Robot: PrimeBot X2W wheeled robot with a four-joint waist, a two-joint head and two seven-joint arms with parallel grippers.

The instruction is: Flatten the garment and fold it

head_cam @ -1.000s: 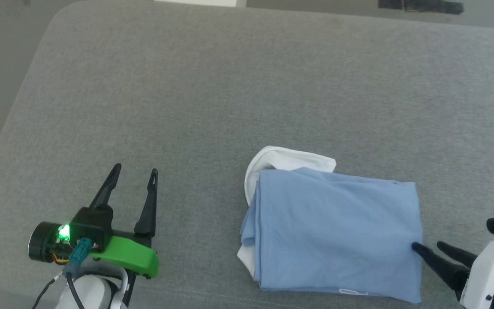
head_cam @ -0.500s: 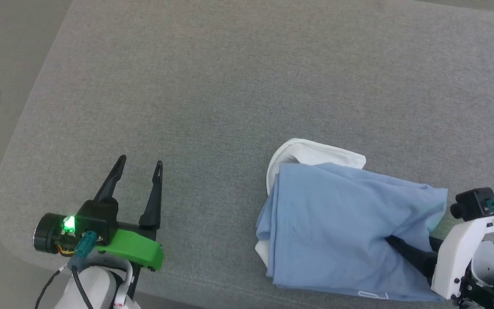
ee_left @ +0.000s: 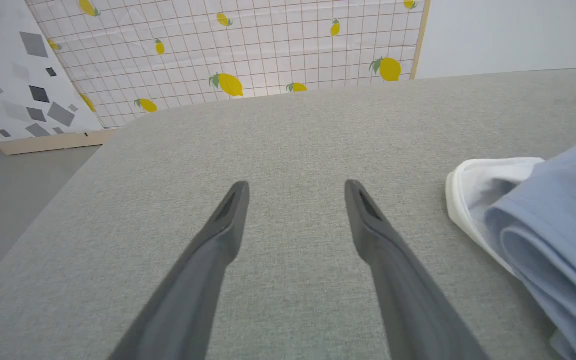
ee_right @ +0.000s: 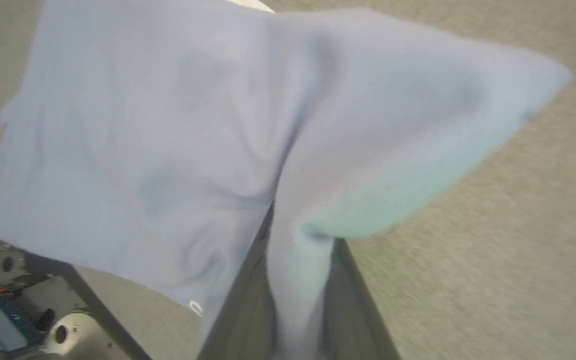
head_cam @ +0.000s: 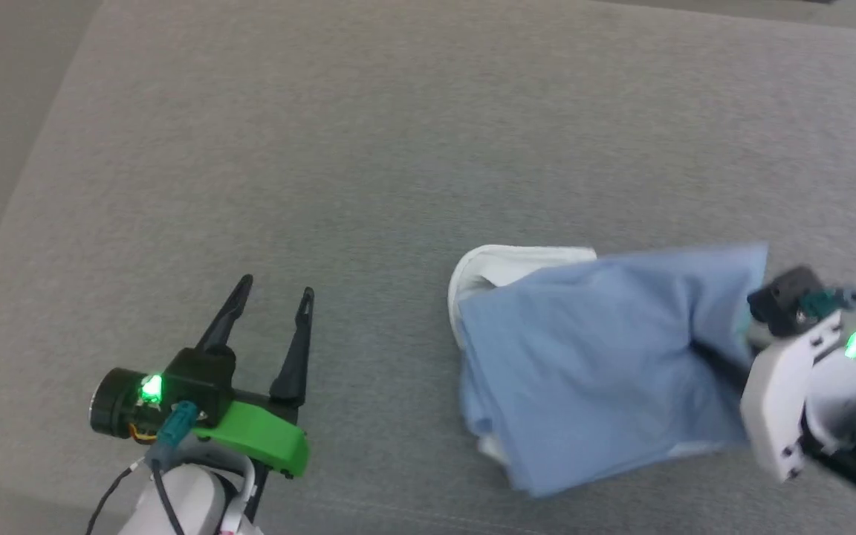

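Nearest me, my left end effector (head_cam: 277, 285) hovers over the table (head_cam: 398, 148), fingers spread wide with nothing between them. On my right, the right end effector (head_cam: 698, 347) is pinched on the right edge of the shirt (head_cam: 599, 357); cloth is bunched between its fingers and that edge is up off the table. The rest of the folded light blue shirt lies on the table, a white cloth under its far left corner. Beyond the table's far edge stands a lemon-patterned panel (ee_left: 248, 50)
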